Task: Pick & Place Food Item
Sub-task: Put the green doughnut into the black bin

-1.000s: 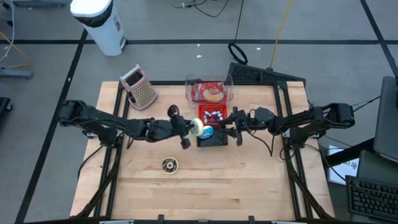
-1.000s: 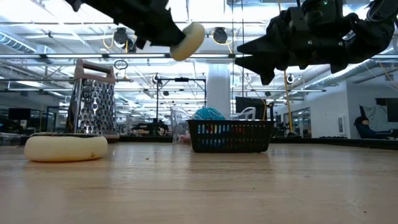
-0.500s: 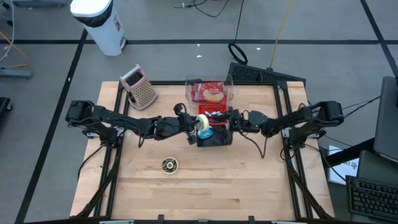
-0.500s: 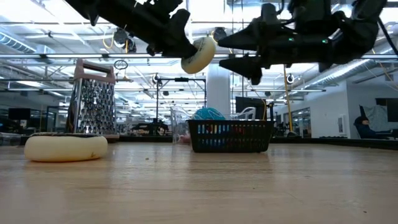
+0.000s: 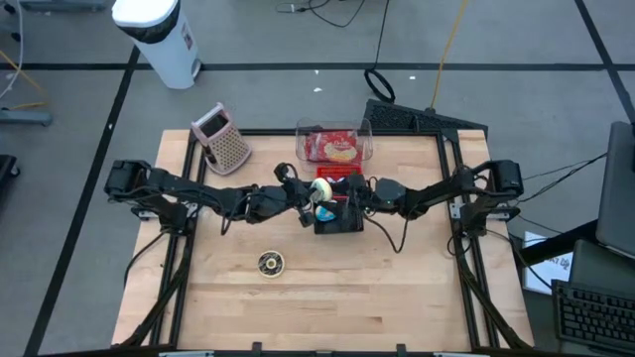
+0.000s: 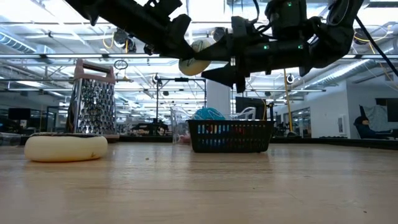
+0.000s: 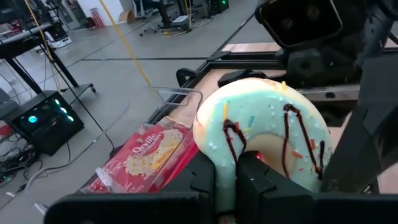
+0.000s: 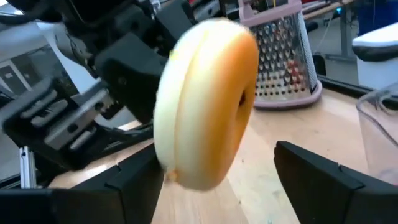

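Observation:
A donut (image 7: 267, 140) with mint-green icing, dark drizzle and sprinkles hangs in the air over the left rim of the black basket (image 5: 342, 226), with my left gripper (image 5: 304, 205) shut on it. In the low view the donut (image 6: 194, 61) is well above the basket (image 6: 230, 144). My right gripper (image 8: 217, 157) is open and comes from the right. Its fingers (image 8: 134, 180) stand on either side of the donut's plain underside (image 8: 205, 99); I see no touch. A second donut (image 5: 269, 263) lies flat on the table. My left gripper pinches the part of the donut's ring nearest to it (image 7: 225, 167) between its two fingers. The fingers reach in about level from the table's left. The donut stands on edge, lifted clear, iced face toward the left wrist camera.
A clear tub (image 5: 334, 146) holding a cracker packet stands just behind the basket. A metal grater (image 5: 223, 139) is at the far left of the table. A white bin (image 5: 159, 35) stands on the floor beyond. Bare wood lies toward the near edge.
My left gripper has carried the donut a little toward the table's right and slightly down, then held still. My right gripper has moved toward the table's left, until its fingers stand around the donut.

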{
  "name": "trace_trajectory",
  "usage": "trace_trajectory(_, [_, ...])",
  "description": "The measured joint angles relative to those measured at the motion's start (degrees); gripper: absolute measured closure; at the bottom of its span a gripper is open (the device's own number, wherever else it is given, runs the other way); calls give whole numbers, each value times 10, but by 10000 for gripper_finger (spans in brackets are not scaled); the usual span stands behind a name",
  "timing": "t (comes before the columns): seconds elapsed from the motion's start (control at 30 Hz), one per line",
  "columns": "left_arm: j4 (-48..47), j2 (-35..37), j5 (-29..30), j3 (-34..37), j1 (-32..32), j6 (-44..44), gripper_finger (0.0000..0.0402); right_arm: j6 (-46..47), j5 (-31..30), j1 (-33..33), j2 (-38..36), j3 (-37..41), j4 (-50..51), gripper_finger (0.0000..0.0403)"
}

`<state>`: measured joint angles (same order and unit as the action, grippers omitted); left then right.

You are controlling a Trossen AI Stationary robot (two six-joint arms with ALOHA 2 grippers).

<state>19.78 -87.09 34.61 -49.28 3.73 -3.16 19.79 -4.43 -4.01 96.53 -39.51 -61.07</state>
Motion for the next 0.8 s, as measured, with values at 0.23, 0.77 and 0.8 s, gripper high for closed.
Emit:
trace_trajectory(0.23, [-2,0,0,0,0,3,371,5,0,0,-3,0,-3,169])
trace_trajectory(0.77, [-2,3,-7,0,13,45,322,-5,3,0,-4,0,-6,351])
trace_trajectory(0.8, [-3,5,-12,0,15,46,305,-14,4,0,-4,0,-3,359])
